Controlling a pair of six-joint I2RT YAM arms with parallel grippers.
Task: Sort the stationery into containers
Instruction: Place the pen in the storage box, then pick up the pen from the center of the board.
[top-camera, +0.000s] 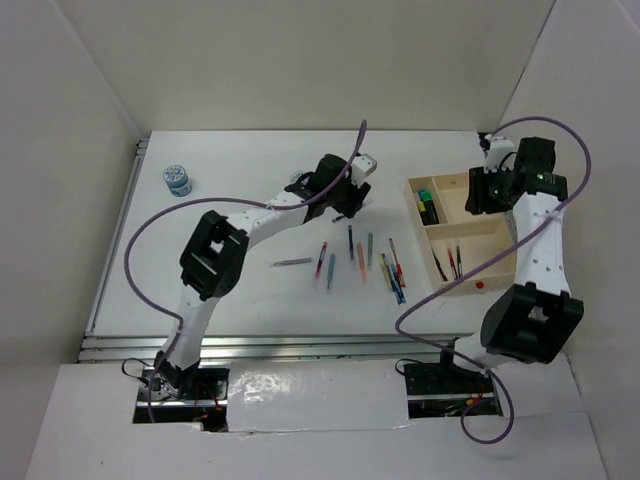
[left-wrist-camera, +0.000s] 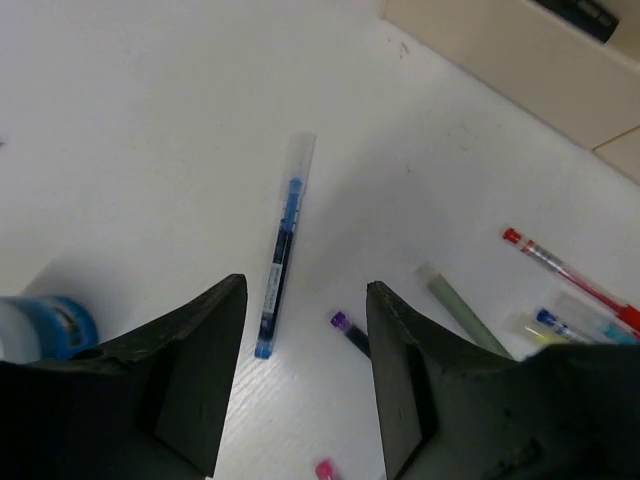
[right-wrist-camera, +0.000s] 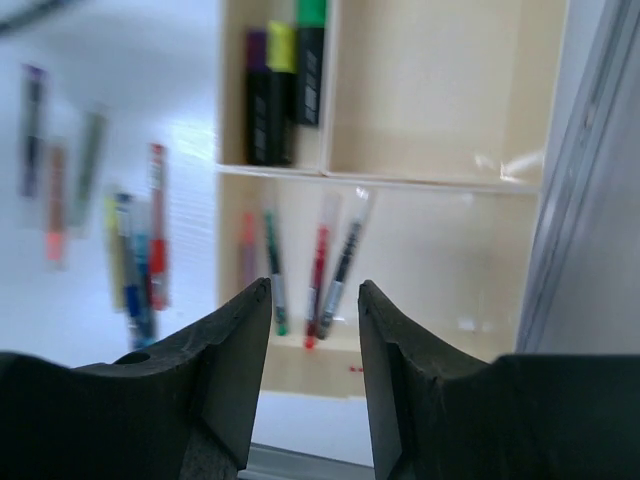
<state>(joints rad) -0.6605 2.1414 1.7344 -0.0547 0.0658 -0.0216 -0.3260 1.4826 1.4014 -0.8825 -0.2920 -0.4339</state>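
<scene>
Our left claw (left-wrist-camera: 306, 288) and right claw (right-wrist-camera: 313, 288) gape empty. We risk rolling the slim clear blue-ink plastic pen (left-wrist-camera: 283, 250), just ahead of the left, by closing askew.

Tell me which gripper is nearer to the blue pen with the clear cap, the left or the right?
Left. The left gripper hovers over the blue pen, which shows between its open jaws. The right gripper is away to the right, above the wooden tray.
</scene>
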